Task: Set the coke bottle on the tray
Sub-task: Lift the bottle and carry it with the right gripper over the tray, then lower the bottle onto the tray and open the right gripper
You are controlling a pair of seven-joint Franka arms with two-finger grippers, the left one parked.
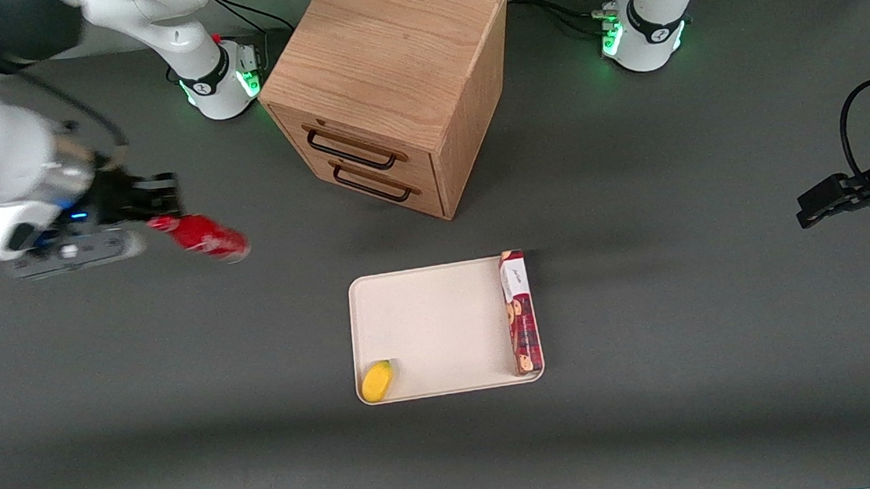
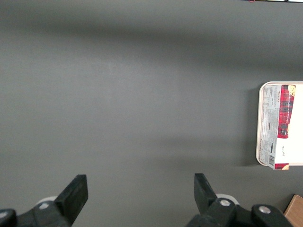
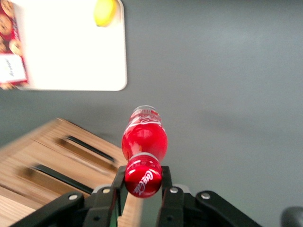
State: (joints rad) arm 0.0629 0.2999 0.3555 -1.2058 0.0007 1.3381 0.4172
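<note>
My right gripper [image 1: 156, 210] is shut on the cap end of the coke bottle [image 1: 206, 238], a small glossy red bottle held tilted above the table toward the working arm's end. In the right wrist view the gripper [image 3: 143, 182] clamps the red cap, and the coke bottle [image 3: 144, 137] points away from it with white script lettering. The cream-white tray [image 1: 434, 327] lies on the table nearer the front camera than the wooden cabinet, well apart from the bottle. It also shows in the right wrist view [image 3: 75, 52] and the left wrist view [image 2: 265, 123].
A wooden drawer cabinet [image 1: 389, 83] with two dark handles stands at the table's back edge. On the tray lie a long red cookie box [image 1: 520, 312] along one edge and a yellow fruit [image 1: 377, 380] in a near corner. Cables run at the table's edges.
</note>
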